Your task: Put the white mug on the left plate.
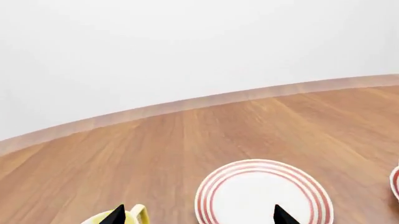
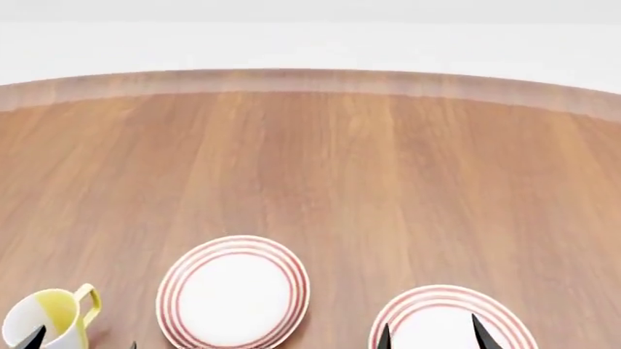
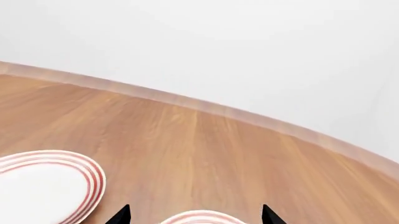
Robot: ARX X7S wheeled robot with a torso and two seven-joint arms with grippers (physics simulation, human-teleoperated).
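Note:
The white mug is out of view in all three views. The left plate (image 2: 233, 291), white with thin red rings, lies on the wooden table; it also shows in the left wrist view (image 1: 262, 193) and in the right wrist view (image 3: 44, 186). My left gripper (image 2: 86, 342) is open and empty, its black fingertips (image 1: 117, 214) spread wide, near the table's front edge just left of that plate. My right gripper (image 2: 434, 336) is open and empty over the second, identical plate (image 2: 451, 314), whose rim shows in the right wrist view (image 3: 199, 215).
A white-and-yellow mug (image 2: 49, 316) with a yellow handle (image 1: 140, 212) stands at the front left, beside my left gripper's left fingertip. The round wooden table (image 2: 339, 160) stretches back to its far edge before a white wall.

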